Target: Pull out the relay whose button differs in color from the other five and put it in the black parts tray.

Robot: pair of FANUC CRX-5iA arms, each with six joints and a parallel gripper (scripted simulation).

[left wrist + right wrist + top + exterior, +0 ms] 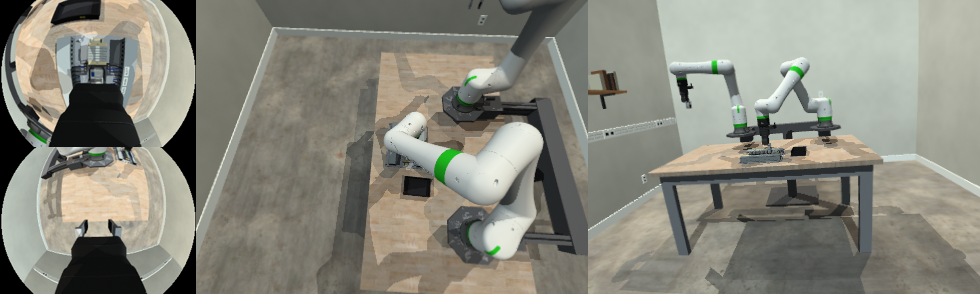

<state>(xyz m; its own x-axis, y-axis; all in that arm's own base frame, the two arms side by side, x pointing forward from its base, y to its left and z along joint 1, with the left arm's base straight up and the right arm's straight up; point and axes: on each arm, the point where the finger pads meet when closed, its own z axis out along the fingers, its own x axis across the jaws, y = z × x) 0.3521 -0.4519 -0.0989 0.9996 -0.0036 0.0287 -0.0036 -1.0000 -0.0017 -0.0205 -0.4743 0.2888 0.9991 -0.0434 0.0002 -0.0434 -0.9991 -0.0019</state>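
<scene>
The relay panel (393, 159) (760, 159) (64, 56) lies on the table; whether it is fully flat I cannot tell. My left gripper (765, 143) (97, 71) points down at the panel and is shut on a relay. A pale relay (97, 75) with a blue button shows just in front of the gripper body. The other relays and their buttons are hidden under the gripper, so their colours and tilt cannot be told. The black parts tray (417, 195) (799, 151) (73, 20) shows no relay. My right gripper (688, 105) (98, 223) is open and empty, high up away from the panel.
A row of pale terminal blocks (97, 54) sits on the panel between dark slotted wire ducts, with blue wires (78, 78) beside the relay area. The tray stands close beside one end of the panel on the wooden table (406, 235). The left arm reaches low over the panel.
</scene>
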